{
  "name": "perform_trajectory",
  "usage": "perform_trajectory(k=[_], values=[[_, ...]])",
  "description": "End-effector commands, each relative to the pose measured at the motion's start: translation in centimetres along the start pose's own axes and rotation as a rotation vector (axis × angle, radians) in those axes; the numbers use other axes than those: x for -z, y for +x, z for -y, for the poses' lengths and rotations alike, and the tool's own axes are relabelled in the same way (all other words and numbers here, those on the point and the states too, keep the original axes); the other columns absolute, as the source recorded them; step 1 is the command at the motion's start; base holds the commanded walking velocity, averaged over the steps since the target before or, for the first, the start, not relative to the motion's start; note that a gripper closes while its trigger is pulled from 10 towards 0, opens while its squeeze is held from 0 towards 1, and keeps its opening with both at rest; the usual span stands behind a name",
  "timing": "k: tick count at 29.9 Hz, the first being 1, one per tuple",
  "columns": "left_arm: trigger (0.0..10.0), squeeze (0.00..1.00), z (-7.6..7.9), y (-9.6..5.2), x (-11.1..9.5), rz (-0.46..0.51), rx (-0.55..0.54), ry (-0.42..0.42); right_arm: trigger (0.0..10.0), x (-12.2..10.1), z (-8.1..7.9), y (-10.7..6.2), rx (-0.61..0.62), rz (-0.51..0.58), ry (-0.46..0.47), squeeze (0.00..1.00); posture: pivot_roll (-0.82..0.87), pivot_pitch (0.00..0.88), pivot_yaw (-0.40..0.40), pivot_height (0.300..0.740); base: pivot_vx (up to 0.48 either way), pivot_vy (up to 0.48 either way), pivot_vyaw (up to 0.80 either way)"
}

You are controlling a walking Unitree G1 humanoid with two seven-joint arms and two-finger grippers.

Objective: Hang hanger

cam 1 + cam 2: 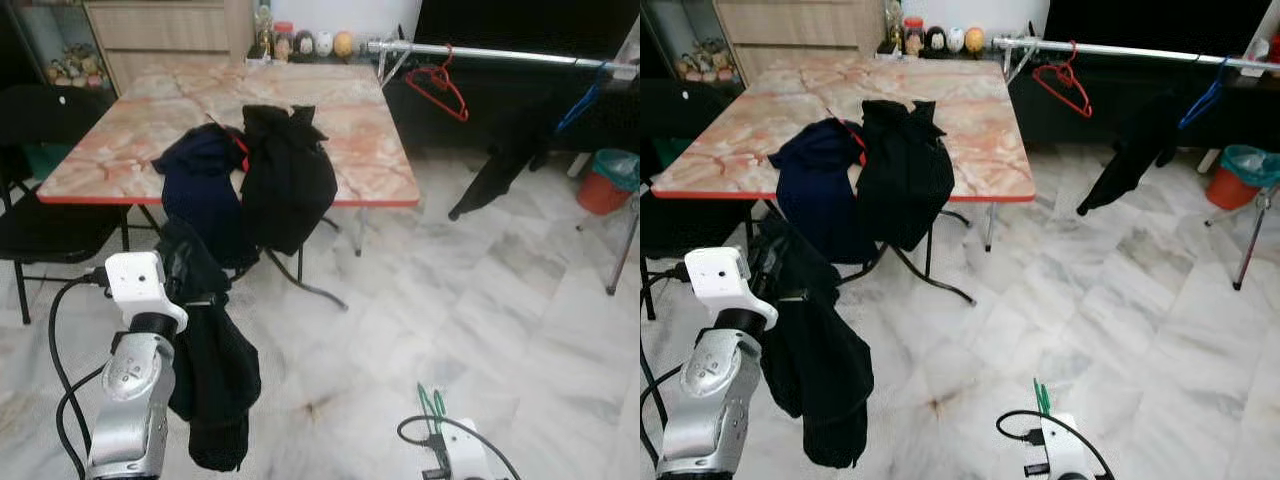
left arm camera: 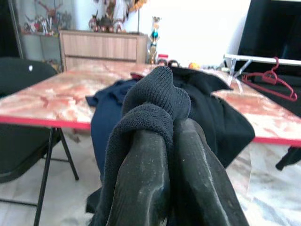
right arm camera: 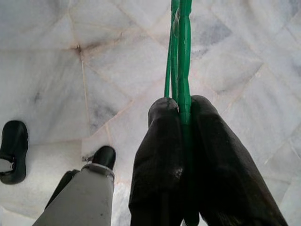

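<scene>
- So the big picture: the robot stands on a pale marble-tile floor (image 1: pixel 480 300) with the clothes rail (image 1: pixel 500 53) well off at the far right, so I'd say it's in the carry stage, hanger picked up but not hung yet.
- The next move looks like the left gripper bringing its dark garment to the table, while the right one stays low with the hanger. A red hanger (image 1: pixel 438 85) and a blue hanger (image 1: pixel 582 100) with a dark garment (image 1: pixel 495 170) already hang on the rail, so it needs a free bit of bar between them.
- The folding table (image 1: pixel 350 140) with the pinkish marble-look top sits straight ahead, with a navy garment (image 1: pixel 200 190) and a black garment (image 1: pixel 290 180) slumped over its near edge. A black chair (image 1: pixel 40 220) is on the left, a wooden cabinet (image 1: pixel 160 30) at the back, and an orange bin (image 1: pixel 605 185) under the rail's far end.
- The left gripper (image 2: pixel 164 141) is clamped tight on a black knit garment (image 1: pixel 215 390), which hangs down beside the arm.
- The right gripper (image 3: pixel 181 117) is low at the robot's right, squeezed on the green hanger (image 3: pixel 181 47), whose thin wire pokes out past the fingertips over the floor.
- Small detail: parts of the robot's own base, with black wheels, show near the right gripper.
</scene>
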State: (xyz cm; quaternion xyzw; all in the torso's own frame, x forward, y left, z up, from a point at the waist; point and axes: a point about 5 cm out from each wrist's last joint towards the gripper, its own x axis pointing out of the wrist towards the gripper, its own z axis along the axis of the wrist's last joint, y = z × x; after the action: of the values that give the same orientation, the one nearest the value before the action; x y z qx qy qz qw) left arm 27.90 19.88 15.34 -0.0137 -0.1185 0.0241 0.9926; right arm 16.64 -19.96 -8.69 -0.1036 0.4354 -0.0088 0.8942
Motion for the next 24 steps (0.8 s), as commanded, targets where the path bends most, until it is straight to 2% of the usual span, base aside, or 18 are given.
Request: perform_trajectory(k=[1,16,24], values=[[10.0,0.0,0.1,0.7,-2.2,0.096,0.003,0.017,10.0,0.4,-0.1,-0.1,-0.005,-0.019,0.006,0.0,0.08,0.0,-0.044,0.74,0.326,0.0,0.0],[10.0,0.0,0.3,2.2,-5.2,0.194,0.013,0.026,10.0,1.5,0.1,-0.3,-0.004,-0.074,0.031,0.0,0.09,0.0,-0.042,0.74,0.33,0.0,0.0],[10.0,0.0,0.3,2.6,-5.6,0.205,0.018,0.029,10.0,1.9,-0.2,-0.4,-0.015,-0.087,0.04,0.0,0.09,0.0,-0.038,0.74,0.336,0.0,0.0]])
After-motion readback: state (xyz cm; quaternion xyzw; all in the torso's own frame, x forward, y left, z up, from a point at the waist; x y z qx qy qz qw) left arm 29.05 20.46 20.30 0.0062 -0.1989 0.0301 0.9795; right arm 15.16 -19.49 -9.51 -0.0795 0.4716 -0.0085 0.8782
